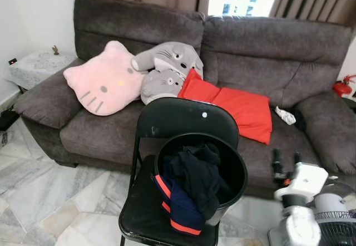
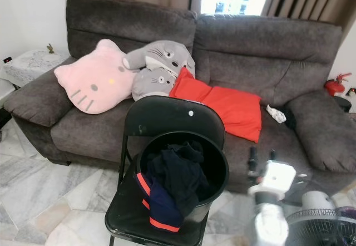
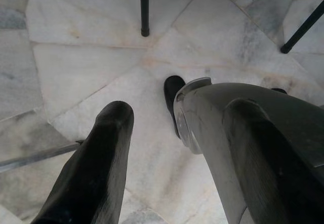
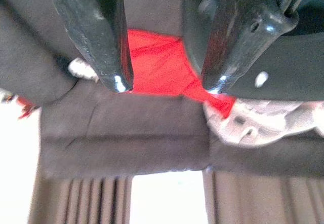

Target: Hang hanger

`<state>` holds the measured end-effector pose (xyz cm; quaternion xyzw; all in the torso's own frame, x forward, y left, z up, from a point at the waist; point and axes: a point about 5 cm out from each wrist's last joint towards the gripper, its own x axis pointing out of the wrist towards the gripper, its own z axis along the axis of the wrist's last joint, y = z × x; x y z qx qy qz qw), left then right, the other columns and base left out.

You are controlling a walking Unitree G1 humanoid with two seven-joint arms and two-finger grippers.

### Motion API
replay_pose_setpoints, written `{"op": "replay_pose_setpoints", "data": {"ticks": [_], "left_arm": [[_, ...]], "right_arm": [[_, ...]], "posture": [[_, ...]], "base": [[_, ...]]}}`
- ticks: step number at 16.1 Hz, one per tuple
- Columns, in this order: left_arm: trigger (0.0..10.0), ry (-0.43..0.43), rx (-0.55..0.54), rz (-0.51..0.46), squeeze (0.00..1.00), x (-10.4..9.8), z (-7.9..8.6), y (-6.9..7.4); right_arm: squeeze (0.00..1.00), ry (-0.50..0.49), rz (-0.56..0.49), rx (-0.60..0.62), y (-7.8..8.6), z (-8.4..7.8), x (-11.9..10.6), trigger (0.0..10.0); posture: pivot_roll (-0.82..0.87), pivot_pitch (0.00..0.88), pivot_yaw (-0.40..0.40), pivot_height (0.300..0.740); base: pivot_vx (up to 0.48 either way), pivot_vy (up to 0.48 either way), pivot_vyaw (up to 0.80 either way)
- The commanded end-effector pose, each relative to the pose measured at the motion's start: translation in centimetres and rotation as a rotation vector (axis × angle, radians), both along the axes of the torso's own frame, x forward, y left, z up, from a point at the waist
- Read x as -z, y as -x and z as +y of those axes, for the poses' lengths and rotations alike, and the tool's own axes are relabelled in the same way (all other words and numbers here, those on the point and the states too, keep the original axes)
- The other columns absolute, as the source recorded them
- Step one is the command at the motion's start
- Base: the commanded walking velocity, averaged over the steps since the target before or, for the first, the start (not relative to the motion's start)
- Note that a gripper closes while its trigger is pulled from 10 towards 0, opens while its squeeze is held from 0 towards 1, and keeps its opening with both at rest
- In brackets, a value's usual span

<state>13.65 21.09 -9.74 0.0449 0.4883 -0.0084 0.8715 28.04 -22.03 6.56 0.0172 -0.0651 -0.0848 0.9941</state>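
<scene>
"Charcoal fabric sofa [image 1: 250,51] across the back of the scene. What's sitting on it?"

"A pink cat-face cushion [image 1: 105,82] leans at the robot's left. Just beside it are two grey plush animals [image 1: 164,68], one on top of the other. A flat red cushion [image 1: 239,109] lies tilted against them and stretches toward the right seat. A small white crumpled cloth [image 1: 285,115] lies near the right armrest."

"And in front of the sofa?"

"A black metal folding chair [image 1: 183,121] stands on the pale marble floor [image 1: 50,201] with its back toward the sofa. A round black bucket [image 1: 239,168] rests on its seat. Dark clothes with orange-red stripes [image 1: 192,182] fill the bucket and spill over its near rim."

"Where's the hanger?"

"I cannot tell where it is."

"The grippers, then?"

"The right gripper [image 1: 286,160] is raised low on the right, beside the bucket and in front of the sofa seat. Its two black fingers [image 4: 101,31] stand apart with nothing between them — they point toward the red cushion. The left gripper [image 3: 167,183] hangs low over the marble, fingers also spread and empty, with thin black chair legs [image 3: 145,11] ahead of it."

"Anything else nearby?"

"A white fan [image 1: 334,218] at the lower right, and a lace-covered side table [image 1: 36,68] by the sofa's left arm."
</scene>
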Motion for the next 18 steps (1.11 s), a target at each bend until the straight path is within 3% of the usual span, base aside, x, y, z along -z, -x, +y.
{"op": "replay_pose_setpoints", "data": {"ticks": [1, 3, 5, 6, 10, 13, 18], "left_arm": [[10.0, 0.003, 0.022, 0.068, 0.00, 0.6, -0.2, 1.4], [10.0, 0.002, 0.027, 0.073, 0.00, 0.6, -0.2, 1.5], [10.0, 0.004, 0.021, 0.073, 0.00, 0.6, 0.0, 1.5], [10.0, 0.009, 0.010, 0.070, 0.00, 0.5, 0.0, 1.4], [10.0, 0.013, -0.004, 0.065, 0.00, 0.5, 0.0, 1.3], [10.0, 0.007, -0.002, 0.082, 0.00, 0.7, 0.1, 2.1], [10.0, -0.004, -0.014, 0.091, 0.00, 0.7, 2.1, 4.0]], "right_arm": [[0.00, -0.016, 0.042, 0.000, 0.2, -0.1, 0.3, 10.0], [0.00, -0.034, 0.051, -0.011, -1.1, 0.0, -1.1, 10.0], [0.00, -0.033, 0.018, -0.082, -3.4, 1.0, -3.1, 10.0], [0.00, -0.038, 0.004, -0.103, -3.8, 1.5, -3.6, 10.0], [0.00, -0.063, 0.054, -0.093, -3.7, 2.0, -3.0, 10.0], [0.00, -0.074, 0.062, -0.083, -3.7, 1.9, -2.9, 10.0], [0.00, -0.078, 0.069, -0.076, -3.9, 1.9, -3.0, 10.0]], "posture": [[-0.02, 0.000, -0.050, 0.740], [-0.02, 0.000, -0.040, 0.740], [-0.02, 0.000, -0.044, 0.740], [-0.02, 0.000, -0.046, 0.740], [0.00, 0.000, -0.052, 0.740], [0.00, 0.000, -0.050, 0.740], [0.00, 0.000, -0.052, 0.740]], "base": [[0.000, 0.000, 0.00], [0.000, 0.000, 0.00], [0.000, 0.000, 0.00], [0.000, 0.000, 0.00], [0.000, 0.326, 0.00], [0.000, 0.450, 0.00], [0.000, 0.000, 0.00]]}}
